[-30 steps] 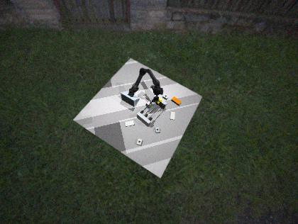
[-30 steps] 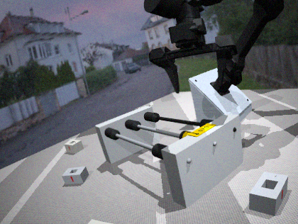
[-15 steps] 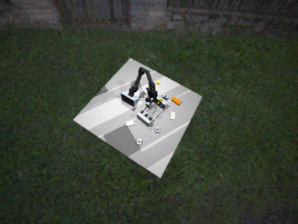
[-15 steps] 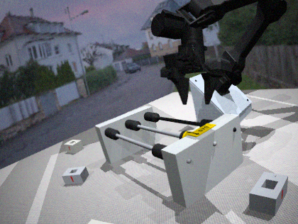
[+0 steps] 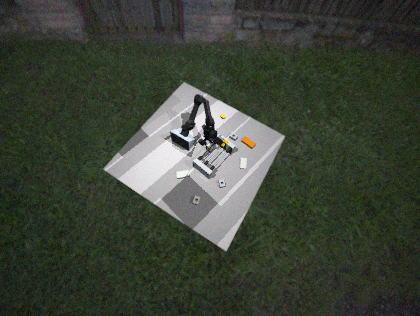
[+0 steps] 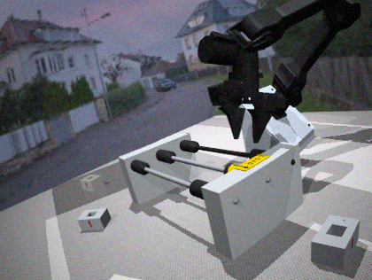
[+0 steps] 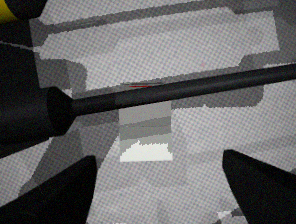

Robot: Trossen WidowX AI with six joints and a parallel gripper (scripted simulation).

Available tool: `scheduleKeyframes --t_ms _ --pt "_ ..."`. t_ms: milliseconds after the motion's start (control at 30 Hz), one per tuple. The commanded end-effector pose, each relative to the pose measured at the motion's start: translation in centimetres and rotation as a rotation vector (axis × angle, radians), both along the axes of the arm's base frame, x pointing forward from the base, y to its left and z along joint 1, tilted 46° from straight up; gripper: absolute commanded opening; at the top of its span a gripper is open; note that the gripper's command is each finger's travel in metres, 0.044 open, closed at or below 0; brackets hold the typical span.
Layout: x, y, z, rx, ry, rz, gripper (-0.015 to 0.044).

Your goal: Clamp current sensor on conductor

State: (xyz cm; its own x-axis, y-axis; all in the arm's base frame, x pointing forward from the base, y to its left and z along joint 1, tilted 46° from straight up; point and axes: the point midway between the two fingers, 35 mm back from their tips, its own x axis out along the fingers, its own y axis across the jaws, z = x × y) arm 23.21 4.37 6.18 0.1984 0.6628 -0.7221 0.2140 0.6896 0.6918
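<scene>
My gripper (image 6: 246, 138) (image 7: 160, 160) is open, fingers pointing down, above and beside the black rear conductor (image 6: 221, 151) (image 7: 200, 88). Nothing shows between the fingertips. A grey and white block (image 7: 145, 125), probably the open sensor, shows beyond the fingertips in the wrist view, partly hidden by the black conductor; a thin red line shows above that conductor. Its arrow direction cannot be told. The middle conductor (image 6: 195, 162) has a yellow sleeve (image 6: 235, 167) (image 7: 7, 10) beside the yellow LOAD label (image 6: 258, 162) on the end plate (image 6: 261, 199). No sensor shows round this conductor.
Closed grey blocks with square holes (image 6: 335, 248) (image 6: 93, 221) (image 6: 91, 182) stand around the conductor frame. A far end plate (image 6: 152, 173) and front conductor (image 6: 168, 176) are close by. An orange block (image 5: 248, 142), white pads (image 5: 243, 163) (image 5: 183, 174) and a yellow piece (image 5: 223, 116) lie on the table.
</scene>
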Motion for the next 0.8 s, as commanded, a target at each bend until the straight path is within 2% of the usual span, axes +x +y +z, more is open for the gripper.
scheduleKeyframes --t_ms 0,767 --pt "-0.1 0.3 -0.7 -0.003 0.012 -0.004 0.0325" --pt "0.6 2.9 -3.3 -0.001 0.011 -0.004 0.0325"
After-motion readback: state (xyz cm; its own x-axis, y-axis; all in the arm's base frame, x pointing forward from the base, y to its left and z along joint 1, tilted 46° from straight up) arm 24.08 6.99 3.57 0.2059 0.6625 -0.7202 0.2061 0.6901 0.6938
